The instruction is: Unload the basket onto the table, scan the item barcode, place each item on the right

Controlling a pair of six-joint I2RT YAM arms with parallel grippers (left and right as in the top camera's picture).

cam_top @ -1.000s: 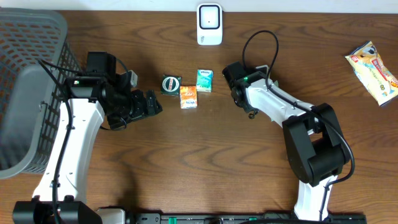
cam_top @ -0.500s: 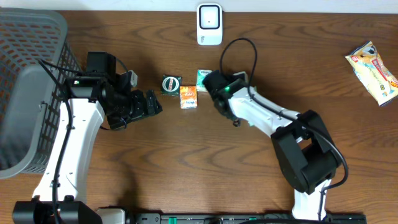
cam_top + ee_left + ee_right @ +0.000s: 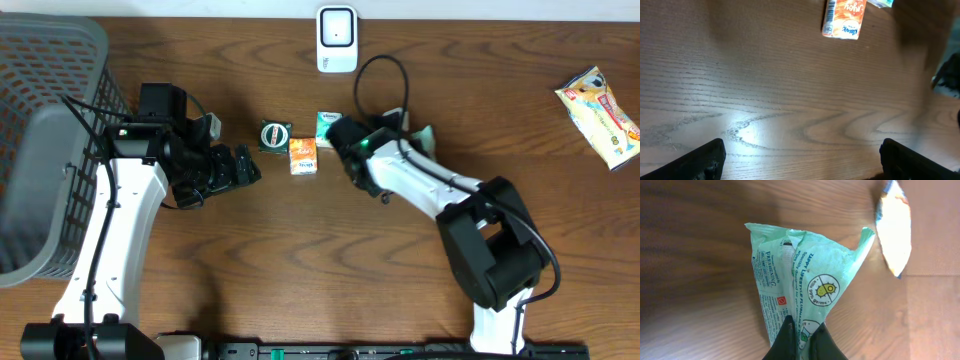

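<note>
My right gripper (image 3: pixel 802 330) is shut on a pale green wipes packet (image 3: pixel 800 275), pinching its lower end so the rest fans out above the fingers. From overhead, a corner of that packet (image 3: pixel 424 133) shows just right of the right gripper (image 3: pixel 408 132). The white scanner (image 3: pixel 337 38) stands at the table's far edge, a little left of the packet. My left gripper (image 3: pixel 245 165) hangs high at the left, its jaws wide open over bare wood (image 3: pixel 802 160).
An orange carton (image 3: pixel 303 155) (image 3: pixel 844 17), a square dark green packet (image 3: pixel 273 135) and a small green pack (image 3: pixel 324 119), half hidden by my right arm, lie mid-table. A grey basket (image 3: pixel 50 130) stands at the left. A snack bag (image 3: pixel 600 115) (image 3: pixel 894 230) lies far right.
My right arm has swung left over the small green pack, and a corner of the wipes packet now shows beside the wrist. The left arm has not moved.
</note>
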